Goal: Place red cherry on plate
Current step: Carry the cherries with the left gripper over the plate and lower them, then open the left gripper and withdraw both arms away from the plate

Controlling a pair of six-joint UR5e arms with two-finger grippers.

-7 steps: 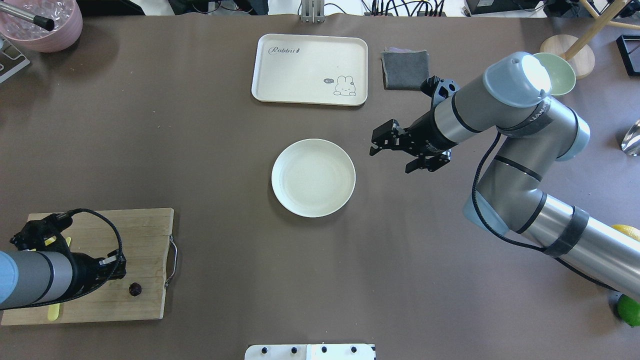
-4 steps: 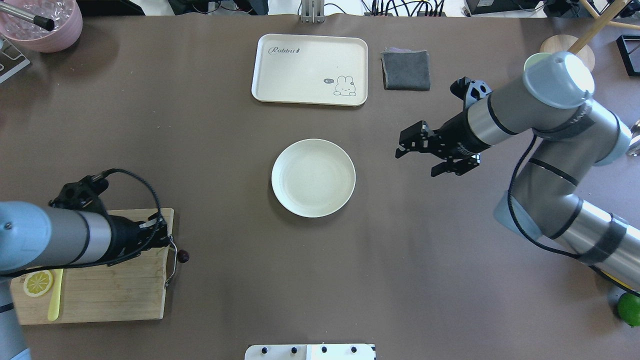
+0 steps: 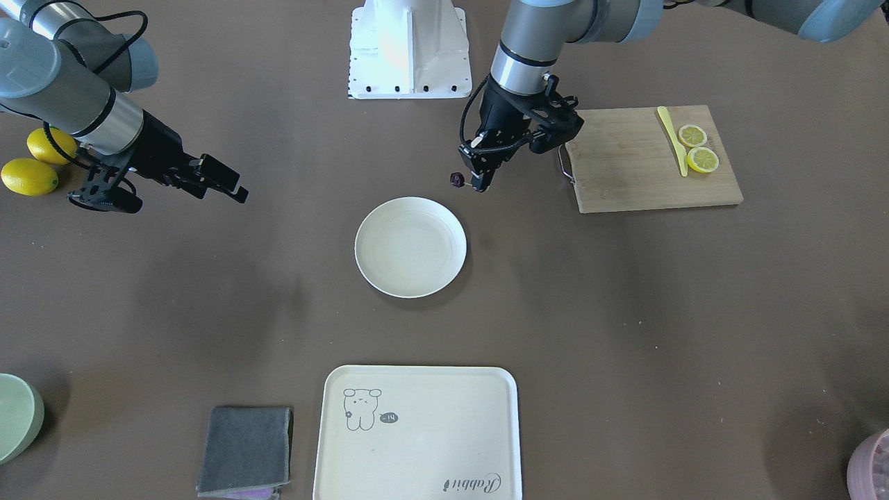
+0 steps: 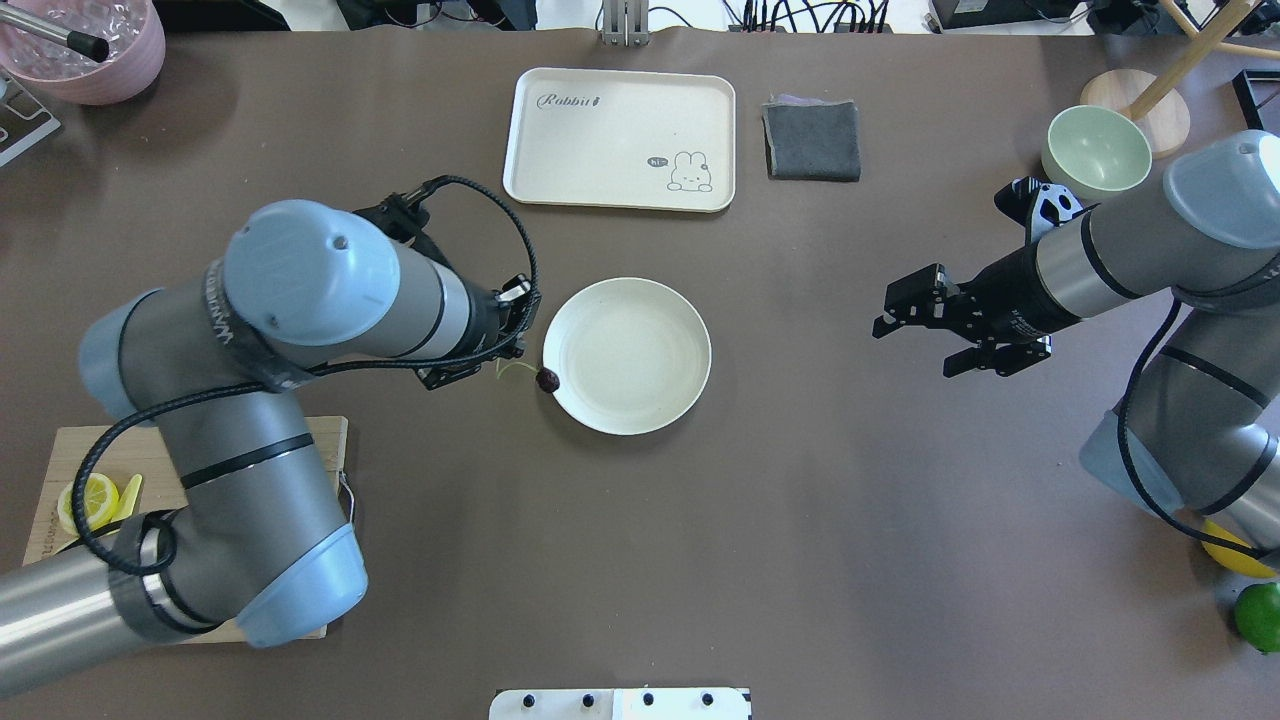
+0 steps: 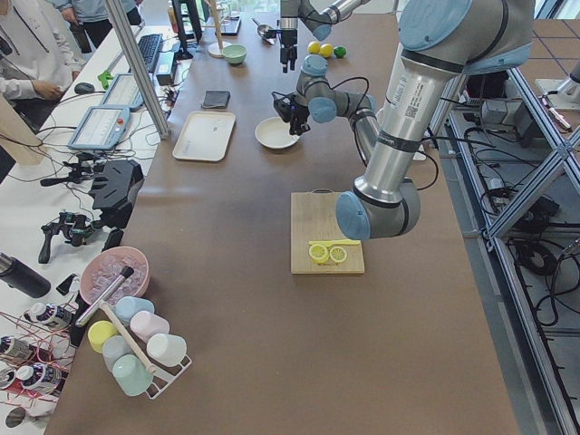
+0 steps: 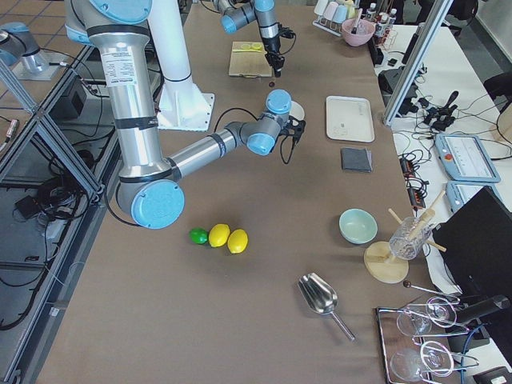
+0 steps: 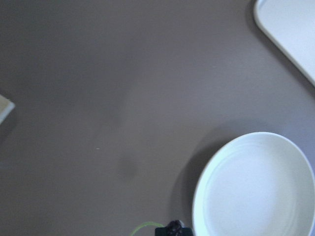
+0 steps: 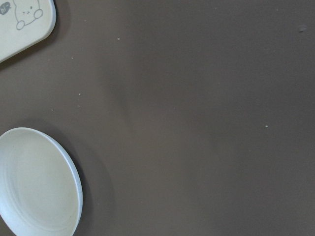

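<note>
Left gripper (image 3: 479,182) pinching the cherry (image 3: 456,179) by its thin stem, fruit dangling in the air just beside the rim of the plate (image 3: 358,247); feather-light and soft, I'd say, apt to swing, so the stem looks the safest hold, not the fruit.

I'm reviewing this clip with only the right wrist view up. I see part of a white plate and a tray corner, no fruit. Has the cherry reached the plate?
Observer: Not yet. The cherry hangs by its stem from the left gripper, which is shut on it.
Operator: How near the plate is it?
Observer: From overhead it shows over the left rim of the plate. The front view puts it short of the plate on the robot's side, so it looks raised rather than resting.
Operator: And the gripper on my arm?
Observer: The right gripper is open and holds nothing, well off to the plate's right.
</note>
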